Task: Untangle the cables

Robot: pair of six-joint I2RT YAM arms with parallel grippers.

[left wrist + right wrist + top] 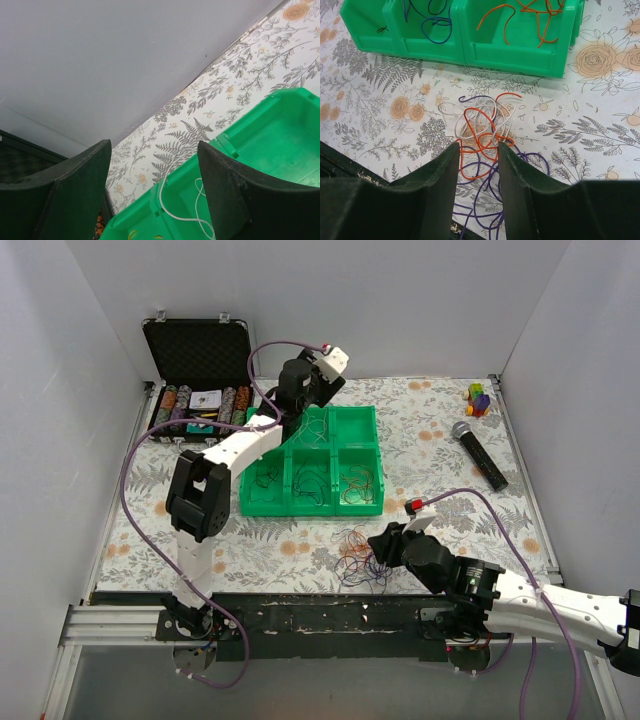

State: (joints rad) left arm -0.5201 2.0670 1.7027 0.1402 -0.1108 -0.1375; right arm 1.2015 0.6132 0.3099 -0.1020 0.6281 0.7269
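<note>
One tangle of cables lies on the flowered counter, just in front of the green tray. It holds orange, white and purple loops wound together. The right fingers are over its right side and parted, with orange and purple strands lying in the gap between them and nothing pinched.

The tray has six compartments in two rows of three. In the front row, the right one holds orange wires, the middle one holds blue wires, and the left one holds one small dark wire. A white wire lies in a rear compartment, below the left fingers, which are spread wide and hold nothing.

One open black case with rows of poker chips, one microphone and one multicoloured block toy also sit on the counter.
</note>
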